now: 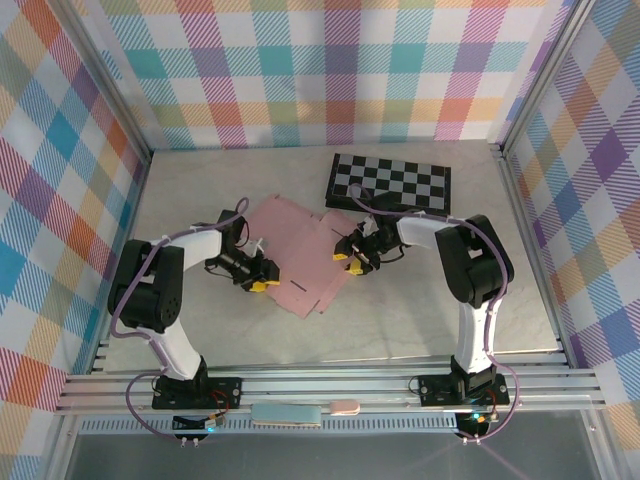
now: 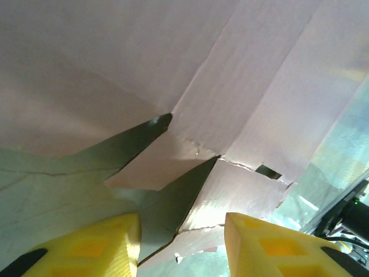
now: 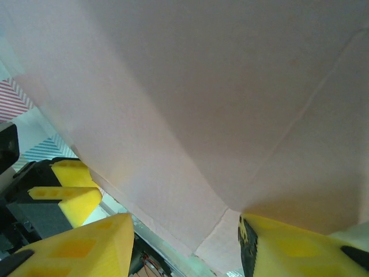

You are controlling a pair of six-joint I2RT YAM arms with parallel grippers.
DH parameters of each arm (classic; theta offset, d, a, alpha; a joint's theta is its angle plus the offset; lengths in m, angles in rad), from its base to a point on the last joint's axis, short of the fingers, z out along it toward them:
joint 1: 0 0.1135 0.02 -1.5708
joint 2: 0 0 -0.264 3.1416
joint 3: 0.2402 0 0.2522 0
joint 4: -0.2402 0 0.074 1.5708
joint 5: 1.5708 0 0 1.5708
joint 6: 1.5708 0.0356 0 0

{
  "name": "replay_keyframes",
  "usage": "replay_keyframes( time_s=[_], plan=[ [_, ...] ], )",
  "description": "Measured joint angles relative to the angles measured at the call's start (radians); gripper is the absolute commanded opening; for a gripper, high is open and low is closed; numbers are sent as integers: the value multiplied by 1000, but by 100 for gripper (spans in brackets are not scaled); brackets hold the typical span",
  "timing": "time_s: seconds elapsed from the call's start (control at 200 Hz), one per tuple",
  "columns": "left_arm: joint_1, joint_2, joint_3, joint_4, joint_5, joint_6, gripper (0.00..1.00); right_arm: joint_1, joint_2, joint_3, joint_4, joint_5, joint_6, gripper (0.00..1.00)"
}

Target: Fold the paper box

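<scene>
The paper box [image 1: 300,250] lies as a flat pale pink die-cut sheet in the middle of the table. My left gripper [image 1: 262,280] is at its left edge, open. In the left wrist view the sheet's flaps and tabs [image 2: 230,190] reach into the gap of the left gripper [image 2: 181,222], unclamped. My right gripper [image 1: 357,260] is at the sheet's right edge, open too. In the right wrist view the pink sheet [image 3: 202,86] spreads close above the right gripper [image 3: 184,219], its edge touching the right-hand finger [image 3: 300,242]. The left gripper's yellow fingers [image 3: 75,202] show beyond.
A black-and-grey chequered board [image 1: 390,182] lies just behind the sheet's far right corner. Plaid walls close in the table on three sides. An aluminium rail [image 1: 330,385] runs along the near edge by the arm bases. Bare marble tabletop [image 1: 400,320] lies in front of the sheet.
</scene>
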Motion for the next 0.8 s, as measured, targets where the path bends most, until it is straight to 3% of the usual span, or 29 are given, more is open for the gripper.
replay_keyframes(
  time_s=[0.515, 0.8],
  plan=[
    [-31, -79, -2, 22, 82, -78, 27, -13, 4, 5, -13, 2, -26, 51],
    [-40, -76, -39, 32, 80, -119, 3, -14, 4, 7, -17, 6, -26, 50]
  ],
)
